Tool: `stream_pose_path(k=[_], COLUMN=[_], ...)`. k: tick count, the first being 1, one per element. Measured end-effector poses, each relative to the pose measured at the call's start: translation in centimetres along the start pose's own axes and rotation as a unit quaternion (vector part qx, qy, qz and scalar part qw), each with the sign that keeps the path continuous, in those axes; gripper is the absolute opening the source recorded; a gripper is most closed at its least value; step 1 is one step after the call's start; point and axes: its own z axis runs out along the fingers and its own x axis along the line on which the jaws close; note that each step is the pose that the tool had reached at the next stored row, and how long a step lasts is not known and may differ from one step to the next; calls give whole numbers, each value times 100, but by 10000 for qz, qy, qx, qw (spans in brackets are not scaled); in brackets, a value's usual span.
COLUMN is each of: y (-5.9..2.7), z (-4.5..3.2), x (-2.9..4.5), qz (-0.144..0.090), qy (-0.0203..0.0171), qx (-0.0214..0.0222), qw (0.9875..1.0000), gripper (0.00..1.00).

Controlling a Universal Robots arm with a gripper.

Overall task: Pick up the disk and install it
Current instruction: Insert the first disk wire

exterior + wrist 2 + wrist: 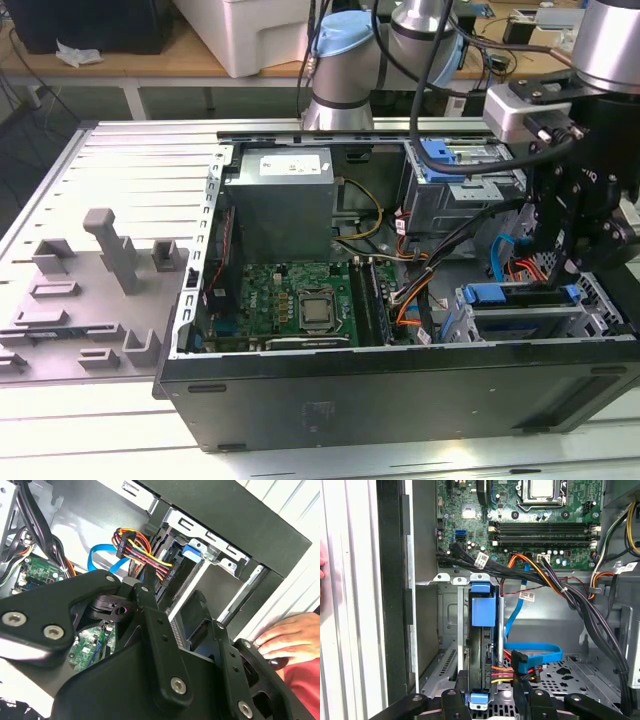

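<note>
Disk [482, 645] stands on edge in the drive cage [447, 625] at the computer case [400, 395] front corner, its blue frame visible, cables [520, 667] just beside it. Your gripper [487, 700] straddles its end, fingers part open on either side of it by my judgement. Keep it square to the cage rails and clear of those cables.

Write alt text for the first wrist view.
The gripper hangs over an open computer case, above the disk, which stands on edge in a metal drive cage with its blue frame showing. Beyond lie the green motherboard, black and orange cable bundles, and a blue data cable.
</note>
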Motion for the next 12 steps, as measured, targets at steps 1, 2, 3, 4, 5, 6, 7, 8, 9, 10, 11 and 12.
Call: stream_pose_path(k=[1, 2, 3, 4, 5, 6, 7, 8, 9, 10, 11, 12], y=[-1, -3, -5, -7, -8, -9, -9, -10, -10, -10, -10, -10], z=[-9, -25, -44, -64, -75, -83, -87, -89, -91, -96, -99, -105], x=[0, 0, 1, 3, 3, 4, 3, 2, 1, -3, -7, -14], qz=[0, 0, 0, 0, 0, 0, 0, 0, 0, -1, -1, -1], qy=[1, 0, 1, 1, 1, 1, 1, 2, 3, 6, 7, 12], qx=[0, 0, 0, 0, 0, 0, 0, 0, 0, 0, 0, 0], qw=[10000, 10000, 10000, 10000, 10000, 10000, 10000, 10000, 10000, 10000, 10000, 10000], gripper=[48, 48, 48, 48, 48, 48, 48, 48, 48, 48, 48, 48])
